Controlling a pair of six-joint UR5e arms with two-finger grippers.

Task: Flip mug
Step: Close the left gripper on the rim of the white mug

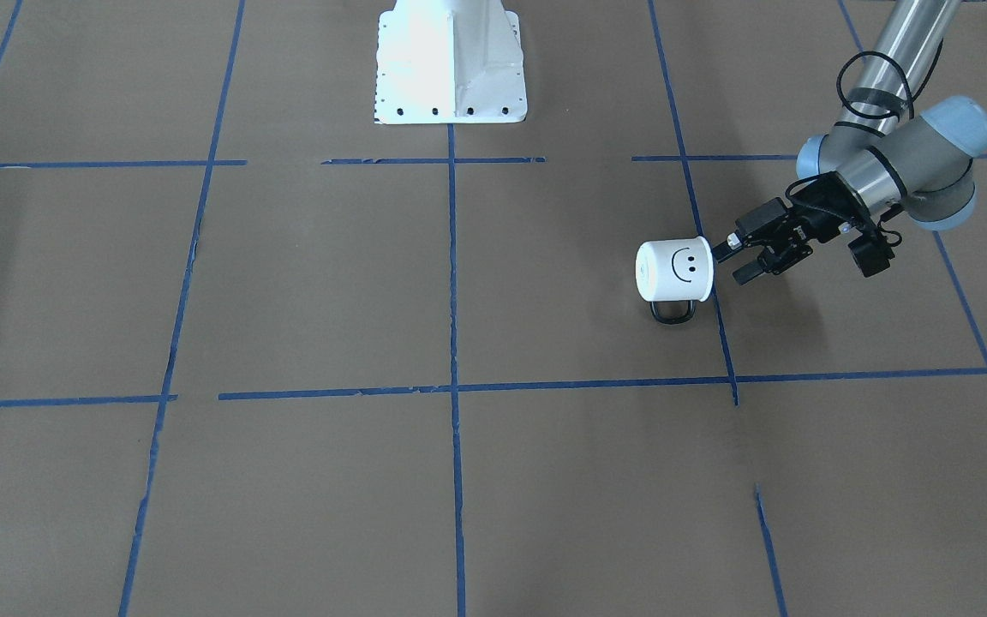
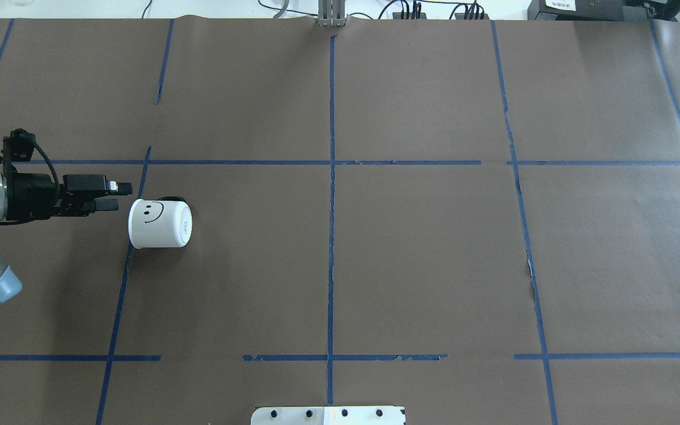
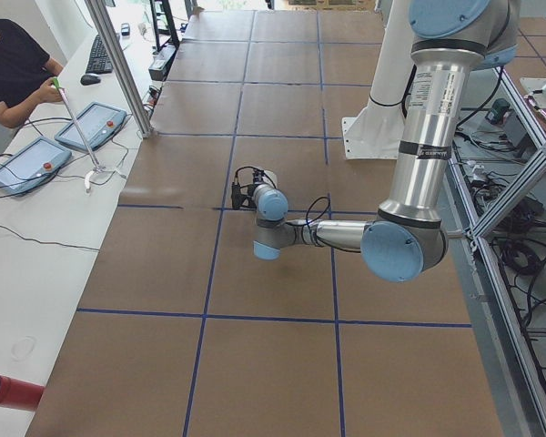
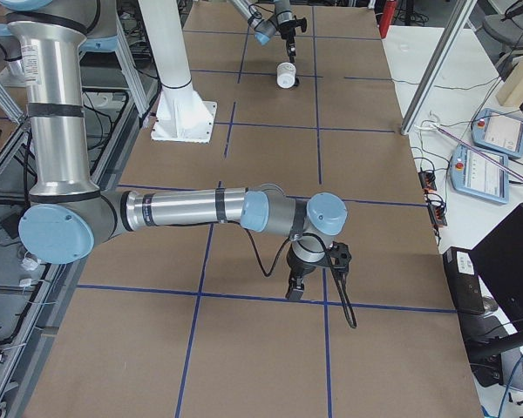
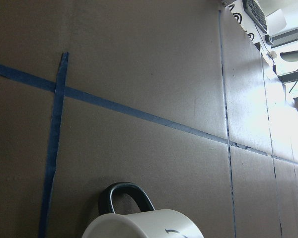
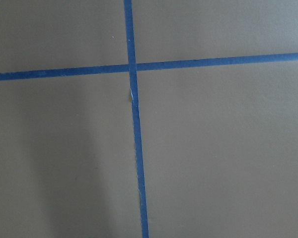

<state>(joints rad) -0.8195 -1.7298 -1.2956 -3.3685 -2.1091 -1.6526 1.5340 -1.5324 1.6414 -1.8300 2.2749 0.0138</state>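
Note:
The white mug [image 1: 673,270] with a black smiley face lies on its side on the brown table. Its dark handle [image 1: 672,313] points away from the robot, and its flat end faces away from my left gripper. In the overhead view the mug [image 2: 160,223] lies just right of my left gripper [image 2: 120,196]. That gripper [image 1: 735,260] is open and empty, its fingertips right at the mug's near end. The left wrist view shows the mug's top edge [image 5: 144,224] and handle [image 5: 125,196]. My right gripper [image 4: 309,277] hovers low over the table far from the mug; it is open.
The white robot pedestal [image 1: 451,60] stands at the table's robot-side edge. Blue tape lines [image 2: 331,177] divide the brown table cover into squares. An operator [image 3: 14,68] and control pendants [image 3: 89,125] are at a side table beyond the far edge.

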